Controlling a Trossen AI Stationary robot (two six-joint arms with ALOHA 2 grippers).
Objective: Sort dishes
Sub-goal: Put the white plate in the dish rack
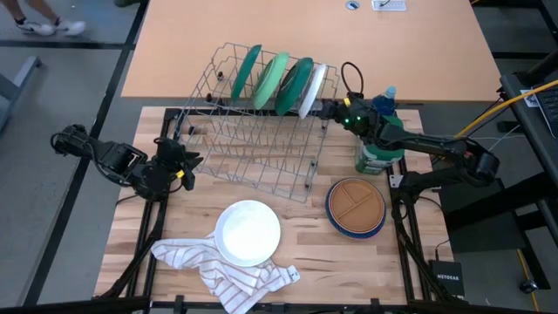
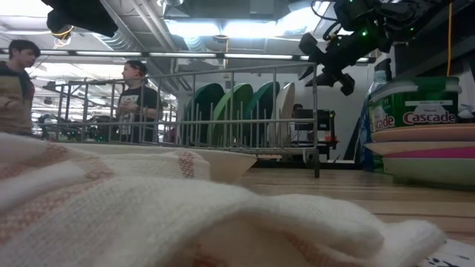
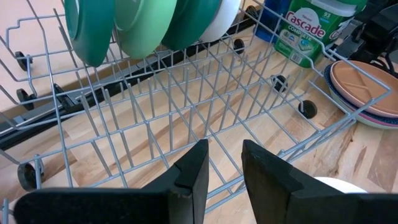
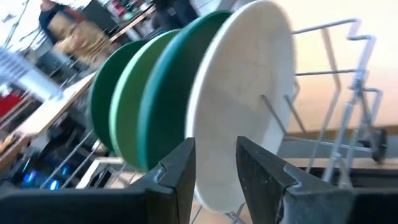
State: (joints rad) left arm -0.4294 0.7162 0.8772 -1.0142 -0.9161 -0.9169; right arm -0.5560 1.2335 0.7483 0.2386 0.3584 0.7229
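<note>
Four plates stand on edge in the far row of a wire dish rack (image 1: 253, 148): dark green (image 1: 246, 74), light green (image 1: 271, 80), dark green (image 1: 295, 85) and white (image 1: 313, 89). My right gripper (image 1: 326, 109) is open at the edge of the white plate (image 4: 249, 93), whose rim shows between the jaws. My left gripper (image 1: 193, 166) is open and empty at the rack's left side, pointing into it (image 3: 225, 168). A white bowl (image 1: 248, 231) rests on a striped cloth (image 1: 227, 275). A tan-brown divided plate (image 1: 356, 202) lies on a stack with a blue rim (image 1: 370, 228).
A green-lidded Cascade container (image 1: 377, 157) and a blue-capped bottle (image 1: 389, 94) stand right of the rack, under my right arm. The near rows of the rack hold nothing. People stand in the room beyond the table (image 2: 137, 96).
</note>
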